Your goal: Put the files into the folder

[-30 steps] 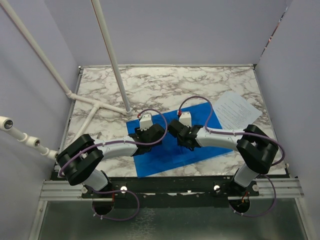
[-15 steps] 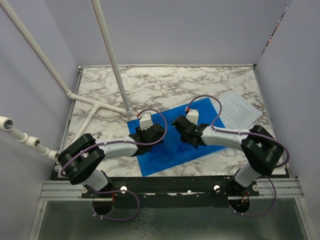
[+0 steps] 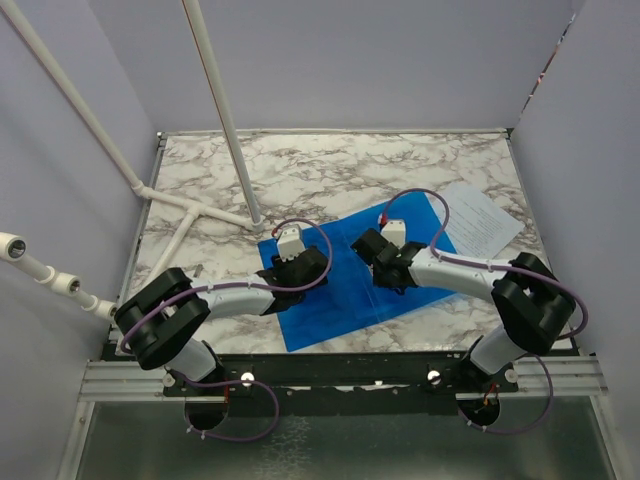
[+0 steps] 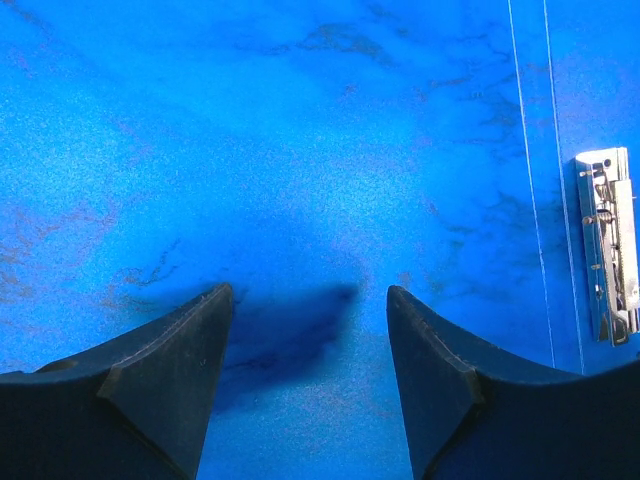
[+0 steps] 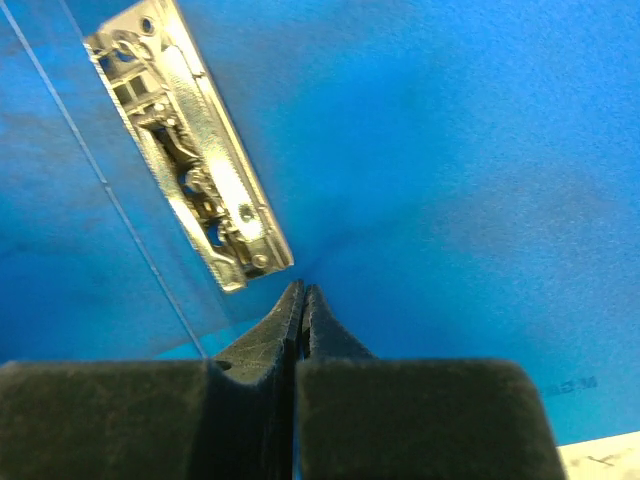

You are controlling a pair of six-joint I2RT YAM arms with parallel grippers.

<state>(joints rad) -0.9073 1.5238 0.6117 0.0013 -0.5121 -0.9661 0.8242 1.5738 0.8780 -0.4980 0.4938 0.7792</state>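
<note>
The blue folder (image 3: pixel 335 305) lies open and flat on the marble table, its metal clip (image 4: pixel 608 245) by the spine. My left gripper (image 3: pixel 312 266) is open, low over the folder's left half (image 4: pixel 330 150), and nothing sits between its fingers (image 4: pixel 308 292). My right gripper (image 3: pixel 368 250) is shut and holds nothing. Its tip (image 5: pixel 302 288) rests on the folder's blue inside face, right beside the near end of the metal clip (image 5: pixel 190 150). The files (image 3: pixel 478 218), white printed sheets, lie on the table to the right of the folder, partly behind the right arm.
A white pipe frame (image 3: pixel 190 215) lies on the table at the back left, and a slanted white pole (image 3: pixel 225 120) rises from it. Walls close in the left, back and right sides. A rail (image 3: pixel 340 375) carries both arm bases at the near edge.
My shut right gripper has slid to the right and slightly away across the folder. The folder has shifted a little with it. The left gripper has stayed open in place.
</note>
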